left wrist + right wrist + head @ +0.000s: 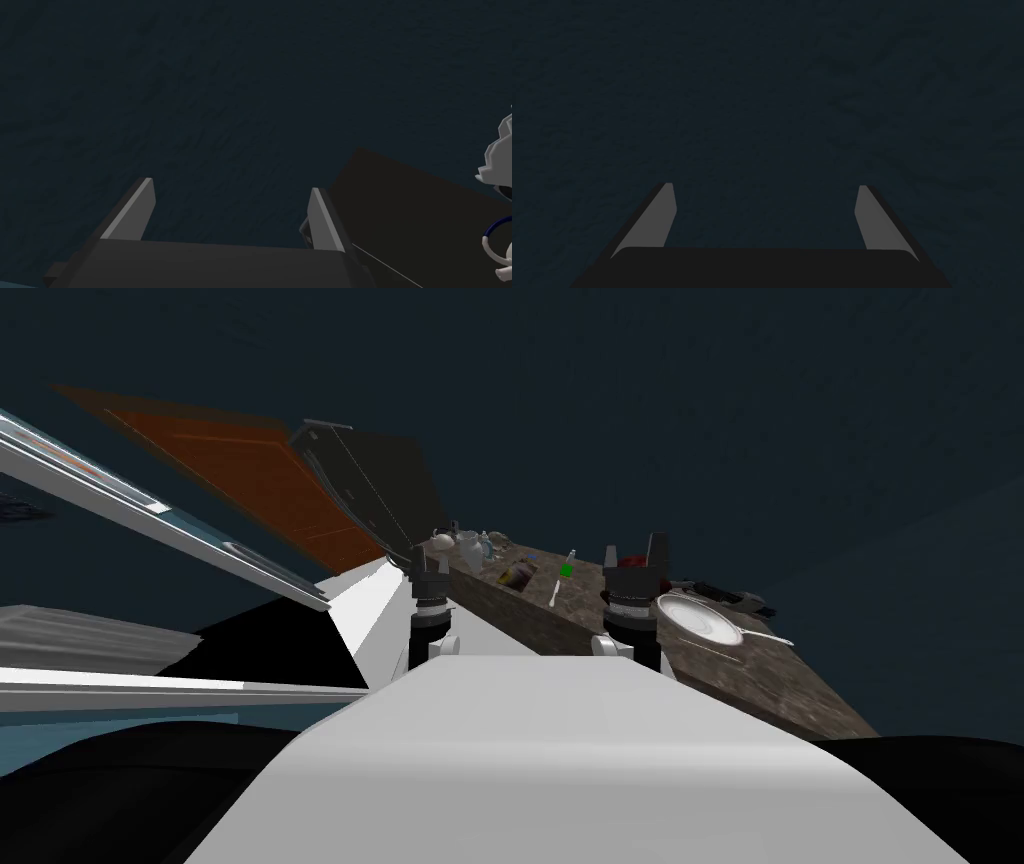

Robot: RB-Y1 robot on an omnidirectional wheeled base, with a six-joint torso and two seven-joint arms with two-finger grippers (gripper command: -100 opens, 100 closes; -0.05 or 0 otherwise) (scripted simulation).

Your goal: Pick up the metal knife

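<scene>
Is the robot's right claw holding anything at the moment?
No: in the right wrist view the right gripper has its two fingers standing wide apart with nothing between them.

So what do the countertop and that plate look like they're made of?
Countertop: mottled brown-grey speckle, matte, looks like stone, possibly granite. Plate: plain white, smooth with soft shading, perhaps ceramic; the look leaves it open.

No text, label, brand, number or sign is legible in any view. The items on the surface (780, 688) are too small to tell whether any carries print. The orange panel (250, 478) and the dark panel (380, 478) beside it show plain faces.
</scene>
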